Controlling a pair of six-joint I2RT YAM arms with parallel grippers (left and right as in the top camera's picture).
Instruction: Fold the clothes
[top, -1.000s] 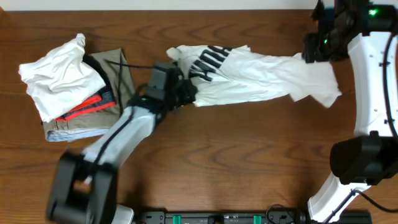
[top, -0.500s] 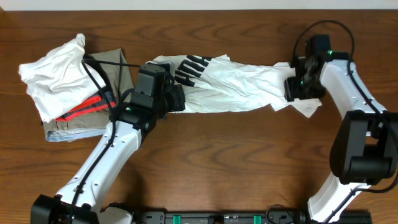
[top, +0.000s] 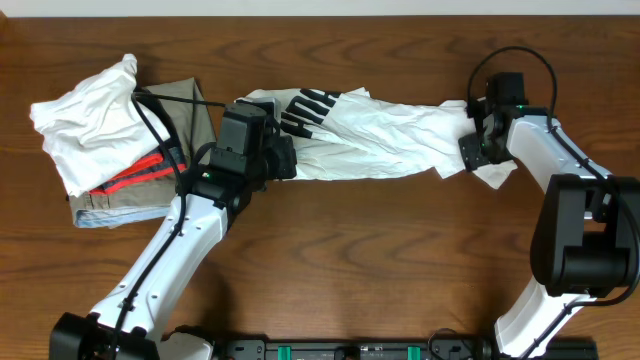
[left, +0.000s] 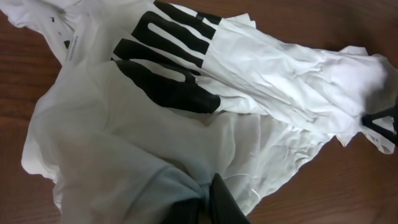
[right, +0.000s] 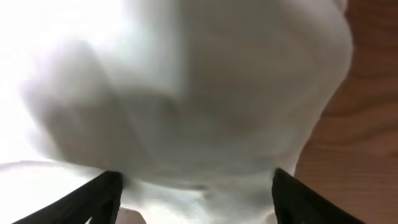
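Khaki garment (top: 197, 128) lies near the white clothes (top: 400, 135).

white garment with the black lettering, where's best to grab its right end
Take the loose corner at the white garment's right end, coming down from the right: it sticks out flat past the bunched, wrinkled cloth.
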